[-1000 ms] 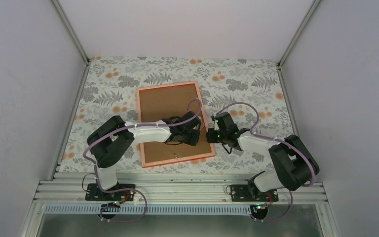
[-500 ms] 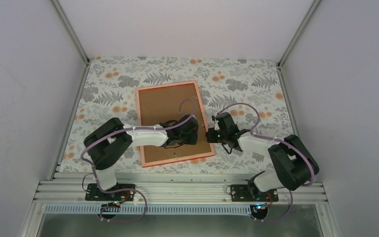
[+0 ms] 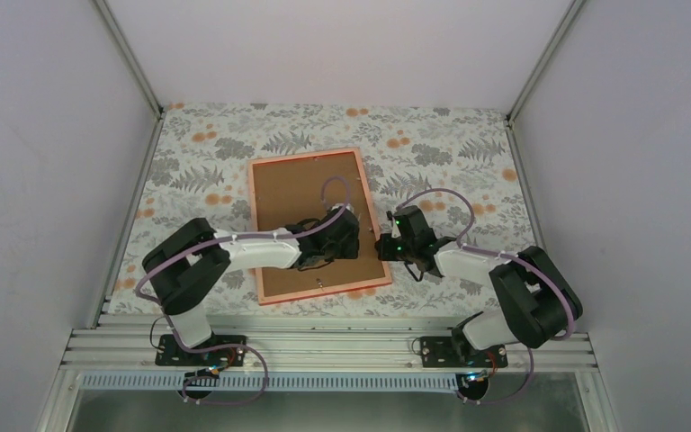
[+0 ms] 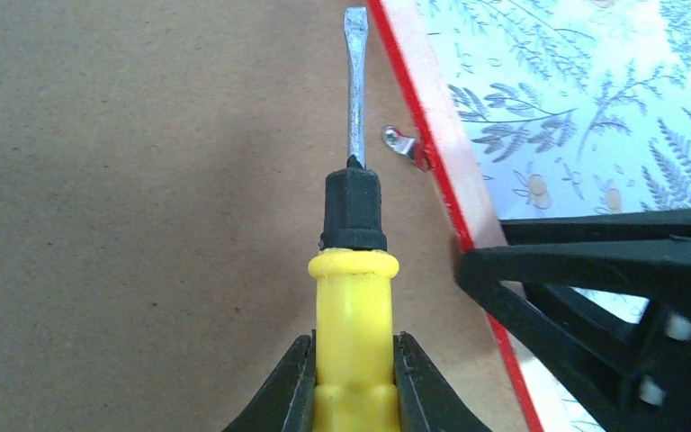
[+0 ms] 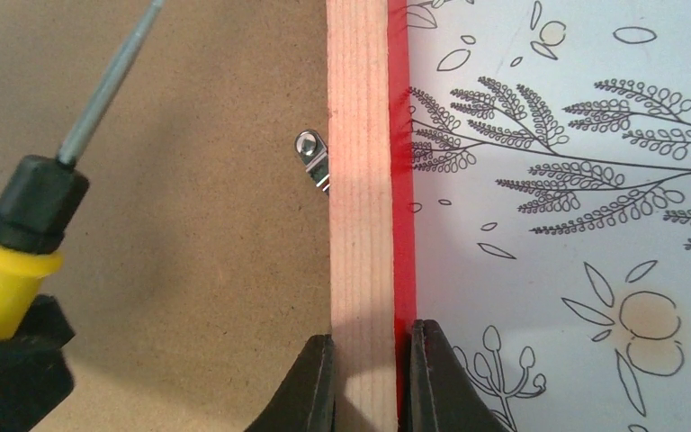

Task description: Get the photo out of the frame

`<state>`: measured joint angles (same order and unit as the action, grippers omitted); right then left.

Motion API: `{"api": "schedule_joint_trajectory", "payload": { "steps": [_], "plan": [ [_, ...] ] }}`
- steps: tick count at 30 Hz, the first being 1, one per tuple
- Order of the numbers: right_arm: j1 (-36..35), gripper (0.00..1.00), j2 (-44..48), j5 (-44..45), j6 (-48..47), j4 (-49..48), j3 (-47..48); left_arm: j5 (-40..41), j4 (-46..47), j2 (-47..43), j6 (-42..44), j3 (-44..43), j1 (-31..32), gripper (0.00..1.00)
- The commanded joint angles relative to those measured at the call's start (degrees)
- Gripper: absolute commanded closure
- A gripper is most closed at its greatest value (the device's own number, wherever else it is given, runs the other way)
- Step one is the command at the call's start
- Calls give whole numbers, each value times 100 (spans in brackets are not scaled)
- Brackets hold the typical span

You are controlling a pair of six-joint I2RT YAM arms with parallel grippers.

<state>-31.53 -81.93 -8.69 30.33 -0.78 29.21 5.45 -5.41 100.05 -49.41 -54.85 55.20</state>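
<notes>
Gripping, left: the left gripper point(image 4: 353, 355) is clamped on the yellow handle of a screwdriver point(image 4: 352, 211), its blade lying low over the backing board point(image 4: 144, 225).
Gripping, right: the right gripper point(image 5: 366, 355) pinches the right rail of the frame point(image 5: 358, 135), steadying it.
Tab: a small metal tab point(image 5: 311, 155) touches that rail, just beside the blade.
Photo: unseen; presumably under the board, with the frame lying back-up mid-table.
Risk: the blade could skid off the tab and gouge the board, or prying could jolt the rail out of the pinch.
Change: the left elbow has swung outward toward the near edge and its cable loop has shifted left; the right arm is unchanged.
</notes>
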Motion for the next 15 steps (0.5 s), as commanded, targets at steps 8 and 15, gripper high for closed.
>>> {"api": "schedule_joint_trajectory", "payload": {
  "steps": [8,15],
  "plan": [
    [-39,96,48,-250,202,177,-54,-325,-370,26,669,-195,103,98],
    [-42,96,7,-100,33,374,60,-355,-1024,350,1373,-735,57,98]
  ]
}}
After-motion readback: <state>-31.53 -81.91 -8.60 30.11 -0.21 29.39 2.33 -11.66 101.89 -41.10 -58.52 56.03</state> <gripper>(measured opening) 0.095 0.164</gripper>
